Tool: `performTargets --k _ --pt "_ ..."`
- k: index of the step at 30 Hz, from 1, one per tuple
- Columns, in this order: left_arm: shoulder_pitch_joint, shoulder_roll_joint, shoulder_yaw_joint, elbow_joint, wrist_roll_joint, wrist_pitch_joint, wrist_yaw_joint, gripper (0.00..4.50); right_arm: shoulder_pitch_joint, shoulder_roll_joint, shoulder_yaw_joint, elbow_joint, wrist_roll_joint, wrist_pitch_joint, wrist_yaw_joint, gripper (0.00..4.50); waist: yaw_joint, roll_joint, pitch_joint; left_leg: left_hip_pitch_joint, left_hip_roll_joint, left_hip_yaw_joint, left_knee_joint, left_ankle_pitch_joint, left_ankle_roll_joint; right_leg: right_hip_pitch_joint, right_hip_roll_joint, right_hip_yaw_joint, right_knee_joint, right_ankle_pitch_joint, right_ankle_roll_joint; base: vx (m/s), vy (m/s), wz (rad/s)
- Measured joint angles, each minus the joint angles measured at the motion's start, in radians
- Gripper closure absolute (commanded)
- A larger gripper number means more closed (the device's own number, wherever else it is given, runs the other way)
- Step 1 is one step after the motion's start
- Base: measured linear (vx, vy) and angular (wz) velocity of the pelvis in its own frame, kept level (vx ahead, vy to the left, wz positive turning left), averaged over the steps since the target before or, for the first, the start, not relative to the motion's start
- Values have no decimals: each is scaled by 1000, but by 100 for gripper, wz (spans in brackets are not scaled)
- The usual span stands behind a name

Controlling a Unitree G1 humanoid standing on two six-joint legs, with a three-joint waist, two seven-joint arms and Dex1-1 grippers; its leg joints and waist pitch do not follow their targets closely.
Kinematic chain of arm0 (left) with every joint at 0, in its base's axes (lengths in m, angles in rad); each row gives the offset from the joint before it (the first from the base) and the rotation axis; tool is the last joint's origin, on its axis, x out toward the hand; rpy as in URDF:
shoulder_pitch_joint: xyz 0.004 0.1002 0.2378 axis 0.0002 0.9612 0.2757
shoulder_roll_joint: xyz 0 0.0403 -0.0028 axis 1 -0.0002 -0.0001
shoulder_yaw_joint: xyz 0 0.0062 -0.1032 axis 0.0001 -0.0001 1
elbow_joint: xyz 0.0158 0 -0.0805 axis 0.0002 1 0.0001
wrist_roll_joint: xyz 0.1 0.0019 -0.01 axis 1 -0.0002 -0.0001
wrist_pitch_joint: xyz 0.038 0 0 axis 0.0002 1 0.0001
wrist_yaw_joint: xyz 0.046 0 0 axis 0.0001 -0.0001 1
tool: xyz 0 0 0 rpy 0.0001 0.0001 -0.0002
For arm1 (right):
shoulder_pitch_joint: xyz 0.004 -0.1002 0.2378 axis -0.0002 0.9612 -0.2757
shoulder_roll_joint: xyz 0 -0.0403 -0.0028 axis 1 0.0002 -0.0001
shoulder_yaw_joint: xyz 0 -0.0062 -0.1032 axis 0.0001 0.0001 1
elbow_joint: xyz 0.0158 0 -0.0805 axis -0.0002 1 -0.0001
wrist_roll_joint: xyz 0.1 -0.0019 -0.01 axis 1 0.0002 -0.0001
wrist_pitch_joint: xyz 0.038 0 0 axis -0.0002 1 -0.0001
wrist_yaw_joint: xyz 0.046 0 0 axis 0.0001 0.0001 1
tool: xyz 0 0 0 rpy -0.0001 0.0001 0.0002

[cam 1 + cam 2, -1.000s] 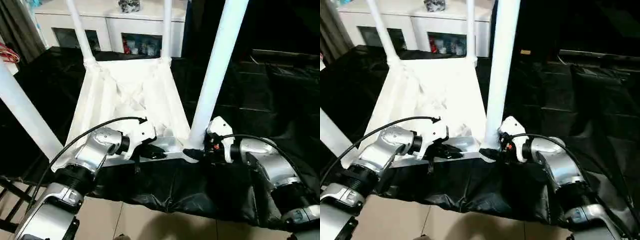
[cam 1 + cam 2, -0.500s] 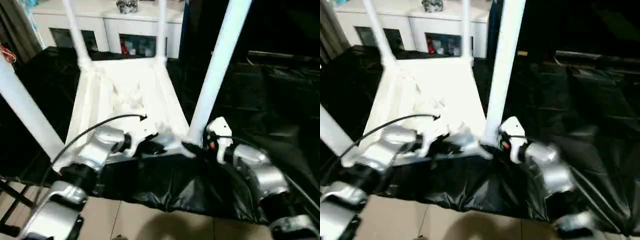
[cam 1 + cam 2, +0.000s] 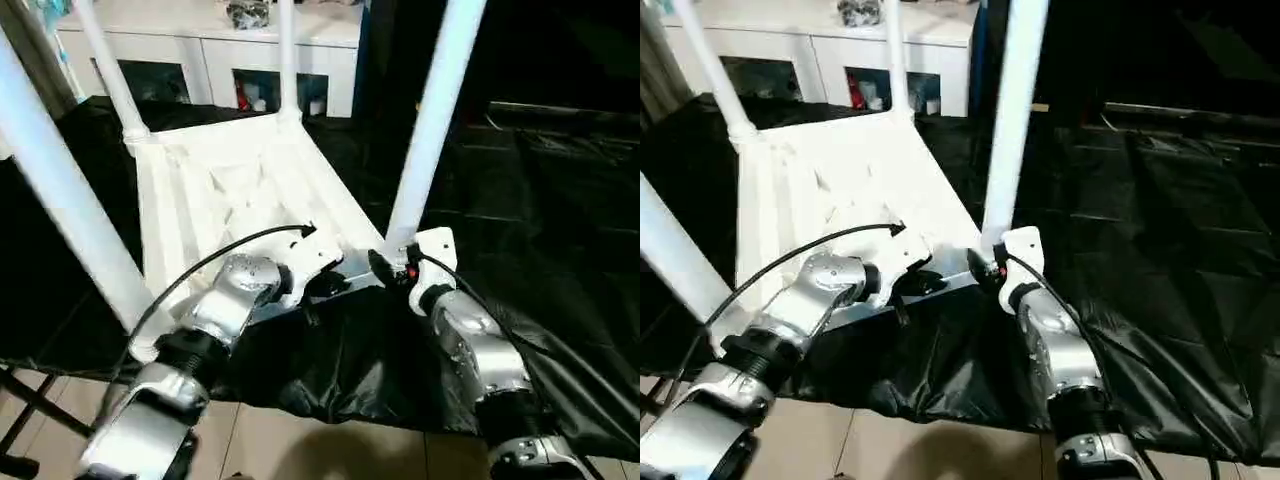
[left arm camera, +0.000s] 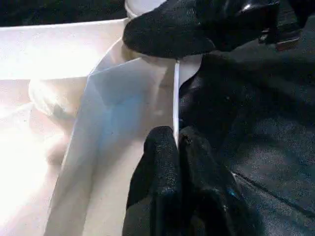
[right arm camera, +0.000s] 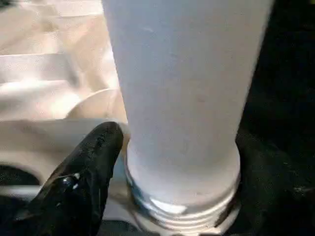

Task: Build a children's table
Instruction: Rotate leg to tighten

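Table [image 3: 230, 190], white plastic, lies upside down on black sheeting [image 3: 560, 230] in the left eye view, ribbed underside up, four legs rising from its corner sockets; behind it stands a white cabinet [image 3: 210, 50] with glass doors. Left gripper [image 3: 322, 289] sits at the near rim of the tabletop. Right gripper [image 3: 386, 268] sits at the base of the near right leg [image 3: 432, 120], just beside that corner. Right eye view gives the same layout: near left leg [image 3: 675, 250] crosses the frame's left side, and tiled floor [image 3: 920, 440] shows below the sheeting's edge. Left wrist view: left gripper [image 4: 178, 143] is clenched on the thin near rim [image 4: 176, 98] of the tabletop, fingertips pressed together with the rim's edge between them; the right gripper's black finger [image 4: 167, 32] lies at the leg base beyond. Right wrist view: right gripper's jaws stand spread around the leg [image 5: 182, 88] just above its threaded base, one finger [image 5: 83, 167] beside it; contact with the leg cannot be told.
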Motion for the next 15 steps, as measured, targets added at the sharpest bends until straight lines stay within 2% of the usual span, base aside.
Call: performTargets --k 3,9,15 --pt "17 54 -5 -37 -22 -14 -79 450 27 -91 61 -65 5 27 163 48 1 -1 1 0 0 0 -4 0 -1 -2 1 0 0 0 0 0 0 0" --pt "46 144 -8 -84 -66 -57 -252 450 24 -235 150 -129 38 62 439 48 10 -3 2 -2 1 0 -8 1 -2 -3 2 -1 0 -4 -6 0 0 0" --pt "47 200 -19 -84 -92 -91 -368 450 4 -350 203 -163 62 97 678 48 35 -7 4 -2 1 2 -8 1 -2 -3 1 -1 0 -5 -7 0 0 0"
